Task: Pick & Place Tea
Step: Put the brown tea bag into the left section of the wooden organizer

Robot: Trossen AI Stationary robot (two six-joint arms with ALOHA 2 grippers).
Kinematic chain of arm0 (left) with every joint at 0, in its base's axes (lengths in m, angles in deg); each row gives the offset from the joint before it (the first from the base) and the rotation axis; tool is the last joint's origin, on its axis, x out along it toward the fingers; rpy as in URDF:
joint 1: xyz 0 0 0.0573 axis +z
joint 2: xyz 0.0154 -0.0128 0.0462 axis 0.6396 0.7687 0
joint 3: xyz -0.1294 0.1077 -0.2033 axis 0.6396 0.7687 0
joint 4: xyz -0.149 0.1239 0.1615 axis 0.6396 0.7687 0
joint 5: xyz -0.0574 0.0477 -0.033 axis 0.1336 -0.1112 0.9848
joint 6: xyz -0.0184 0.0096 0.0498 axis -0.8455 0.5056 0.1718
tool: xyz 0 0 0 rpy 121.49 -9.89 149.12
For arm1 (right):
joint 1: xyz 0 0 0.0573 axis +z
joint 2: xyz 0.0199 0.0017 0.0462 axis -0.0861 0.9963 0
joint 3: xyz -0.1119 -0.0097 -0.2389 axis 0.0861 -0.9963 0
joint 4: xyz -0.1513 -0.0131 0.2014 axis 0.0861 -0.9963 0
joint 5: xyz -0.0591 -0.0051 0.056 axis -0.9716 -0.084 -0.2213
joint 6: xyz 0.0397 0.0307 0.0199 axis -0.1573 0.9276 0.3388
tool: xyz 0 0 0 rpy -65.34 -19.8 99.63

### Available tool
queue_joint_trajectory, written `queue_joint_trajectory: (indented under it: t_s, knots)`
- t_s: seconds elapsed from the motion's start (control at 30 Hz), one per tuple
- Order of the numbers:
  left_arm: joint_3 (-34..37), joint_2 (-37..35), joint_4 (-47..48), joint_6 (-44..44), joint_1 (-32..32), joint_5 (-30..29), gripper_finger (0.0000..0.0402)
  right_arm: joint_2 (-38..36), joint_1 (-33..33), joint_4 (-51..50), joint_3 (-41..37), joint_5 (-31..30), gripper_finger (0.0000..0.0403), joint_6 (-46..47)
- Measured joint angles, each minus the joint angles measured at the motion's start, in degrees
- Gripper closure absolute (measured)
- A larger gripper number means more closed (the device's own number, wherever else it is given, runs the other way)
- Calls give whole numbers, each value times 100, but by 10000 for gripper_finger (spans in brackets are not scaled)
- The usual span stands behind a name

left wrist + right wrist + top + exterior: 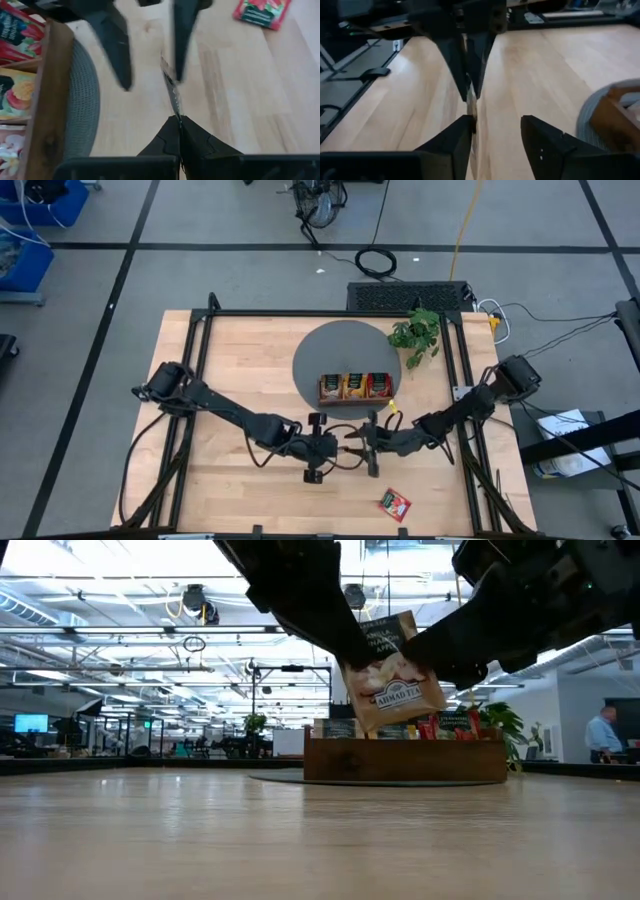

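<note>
**Sachet passed between my grippers above the table**

My left gripper sat just below the middle of the high view, its fingers clenched on the edge of a beige sachet. In the low view that sachet hung tilted in the upper middle of the frame, clear of the table, with the tray behind it. In the left wrist view I saw the sachet edge-on, a thin strip running up from my closed fingertips toward the centre of the frame.

My right gripper faced the left one, tip to tip, just right of it in the high view. Its fingers stood apart, released; in the right wrist view one finger lay against the sachet's edge and the other stood clear of it. In the left wrist view those same two dark fingers showed at the top of the frame, spread to either side of the sachet.

The tray stood on a round grey mat above centre in the high view, its compartments filled with sachets. A plant stood to the right of the mat. One red sachet lay flat on the table near the lower edge, right of centre, well apart from both grippers.
</note>
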Motion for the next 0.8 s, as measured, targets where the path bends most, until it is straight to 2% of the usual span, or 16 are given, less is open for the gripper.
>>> queue_joint_trajectory:
  t_s: [0.13,0.23,0.33,0.53,0.8]
  knots:
    - [0,0,4,-20,17,-2,398,0,-87,14,0,493,245,54]
    - [0,0,-17,-17,6,4,399,-2,-104,19,0,669,263,76]
    - [0,0,-57,-17,12,4,398,-2,-110,30,0,667,298,4]
    - [0,0,-70,-15,12,0,399,-4,-228,-6,0,676,392,-212]
    - [0,0,-85,4,57,-71,373,-7,-226,-50,2,658,401,-312]
